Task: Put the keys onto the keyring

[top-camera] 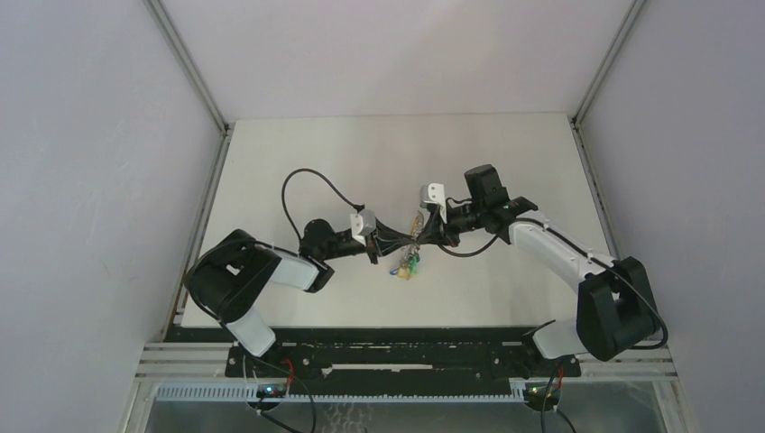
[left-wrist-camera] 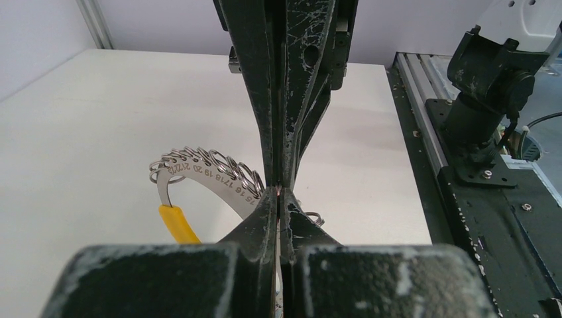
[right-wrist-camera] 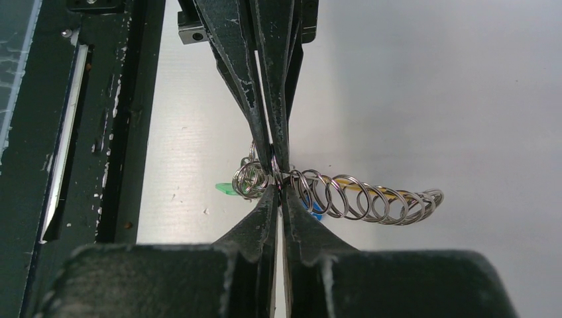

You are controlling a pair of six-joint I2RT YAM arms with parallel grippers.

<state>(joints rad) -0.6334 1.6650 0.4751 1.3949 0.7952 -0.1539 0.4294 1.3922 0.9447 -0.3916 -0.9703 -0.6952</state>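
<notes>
The keyring [top-camera: 410, 263] hangs between both grippers above the table's middle, green and blue tags dangling below. In the left wrist view it is a silver numbered curved band [left-wrist-camera: 219, 182] carrying several small split rings and a yellow sleeve [left-wrist-camera: 177, 224]. My left gripper [left-wrist-camera: 279, 193] is shut on that band. My right gripper [right-wrist-camera: 278, 187] is shut on the keyring where its row of rings [right-wrist-camera: 364, 199] begins, with a green tag [right-wrist-camera: 224, 189] and a blue tag [right-wrist-camera: 316, 210] behind. The two grippers [top-camera: 403, 242] [top-camera: 419, 236] meet tip to tip. The keys are hidden.
The white table [top-camera: 505, 162] is walled by grey panels at the back and sides. A black rail [top-camera: 397, 338] runs along the near edge and carries the right arm's base [left-wrist-camera: 484, 99]. A black cable [top-camera: 298, 185] loops above the left arm.
</notes>
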